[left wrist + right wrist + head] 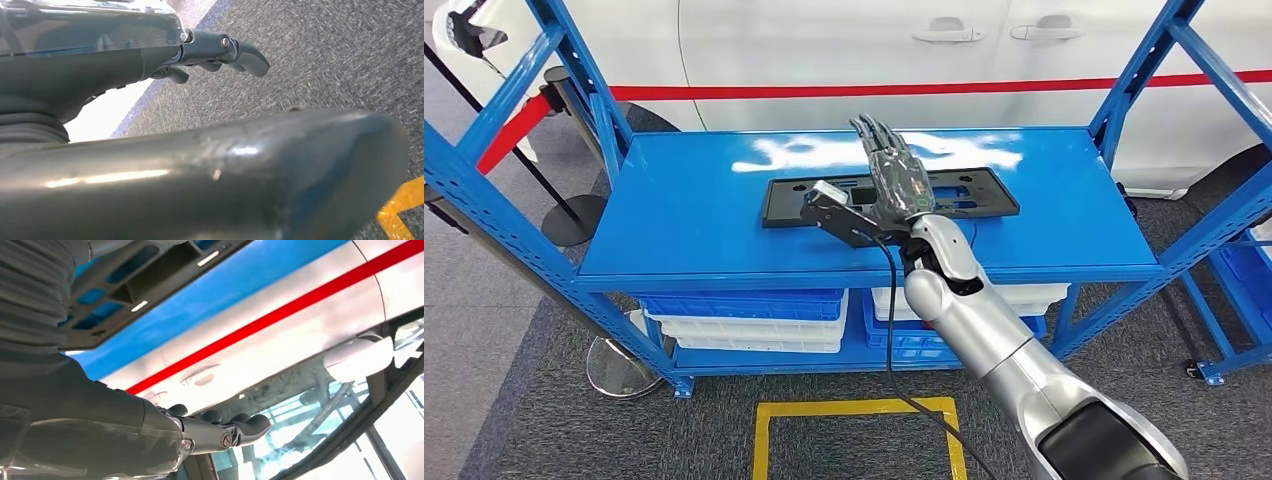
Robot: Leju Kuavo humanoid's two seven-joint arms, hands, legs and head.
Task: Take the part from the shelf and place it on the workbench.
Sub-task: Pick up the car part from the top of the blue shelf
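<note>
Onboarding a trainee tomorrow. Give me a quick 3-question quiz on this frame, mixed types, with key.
1. True or false: the right hand already grips the flat black plastic part.
2. The part lies on: A) the grey carpet floor, B) the blue metal shelf top, C) a white crate.
3. Fill in: behind the shelf stands a white ____ with a red barrier belt in front of it.

Key: 1 false, its fingers are stretched out above the part; 2 B; 3 car.

Legible text, labels, brands, numbers, signs: none. The black part (889,196) on the blue shelf (674,230) carries no readable marking, and neither do the storage bins (744,318) below. The white car (874,60) has a plain red barrier belt without lettering in front of it.
</note>
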